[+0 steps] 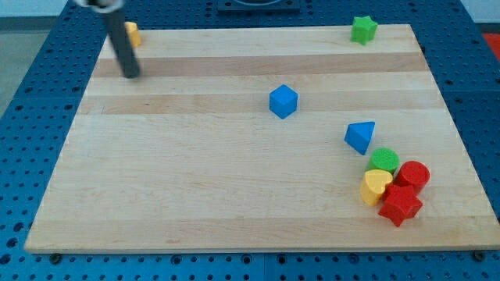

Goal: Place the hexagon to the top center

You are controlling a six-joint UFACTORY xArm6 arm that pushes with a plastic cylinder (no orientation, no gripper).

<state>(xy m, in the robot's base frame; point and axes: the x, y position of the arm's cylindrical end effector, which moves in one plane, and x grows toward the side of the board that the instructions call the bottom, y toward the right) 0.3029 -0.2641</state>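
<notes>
With no claw to report, our tip (131, 74) rests just below the yellow block (133, 33), probably the hexagon, at the board's (195, 195) top-left corner; we should round its left side, then push rightward along the top edge.

yellow hexagon (133, 33), top-left board corner (partly hidden), flat

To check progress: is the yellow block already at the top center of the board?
No, the yellow block sits at the board's top left corner, beside my tip.
</notes>
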